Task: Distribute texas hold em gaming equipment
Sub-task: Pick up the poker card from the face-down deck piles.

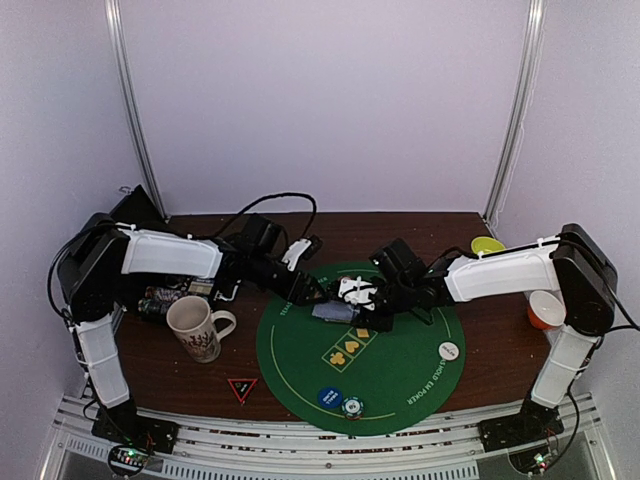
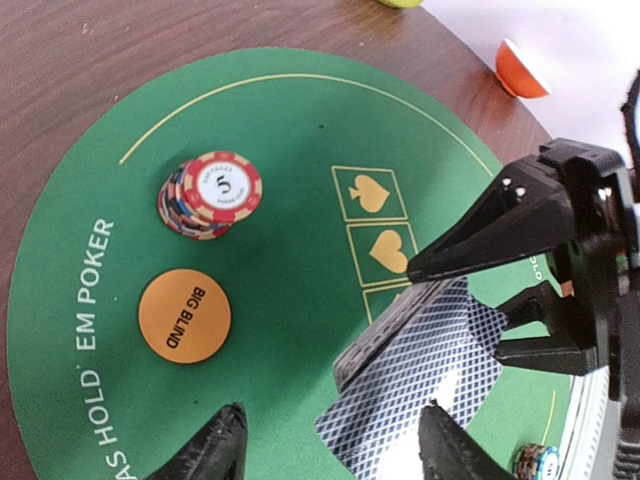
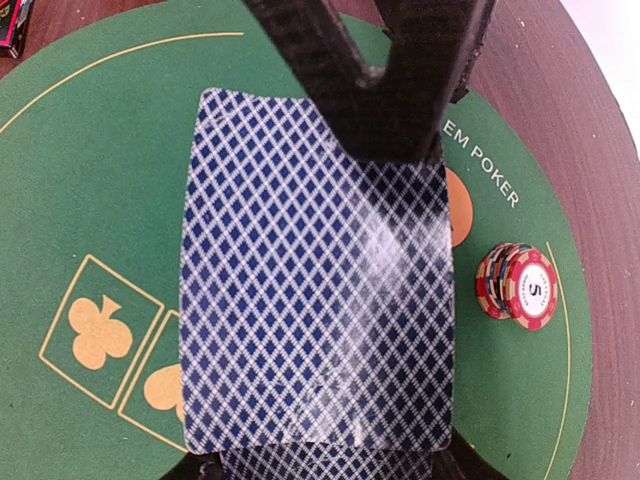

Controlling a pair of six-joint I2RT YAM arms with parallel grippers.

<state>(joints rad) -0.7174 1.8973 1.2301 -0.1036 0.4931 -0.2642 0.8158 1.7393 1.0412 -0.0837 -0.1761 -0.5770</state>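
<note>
A deck of blue-diamond-backed playing cards (image 1: 334,312) hangs over the middle of the green poker mat (image 1: 400,390), with my right gripper (image 1: 352,300) shut on it. In the right wrist view the deck (image 3: 300,300) fills the middle of the frame and partly hides the right gripper (image 3: 325,470) at the bottom edge. The top card (image 2: 400,420) sticks out between the fingers of my open left gripper (image 2: 335,445); its right finger (image 2: 445,445) overlaps the card. A red-white chip stack (image 2: 212,192) and an orange big blind button (image 2: 184,315) lie on the mat beside them.
A teal-white chip stack (image 1: 351,407) and a blue button sit near the mat's front, and a white button near its right edge. A patterned mug (image 1: 195,328) stands left of the mat, with a red triangle (image 1: 242,388) near it. Yellow (image 1: 487,245) and orange (image 1: 545,308) bowls stand at the right.
</note>
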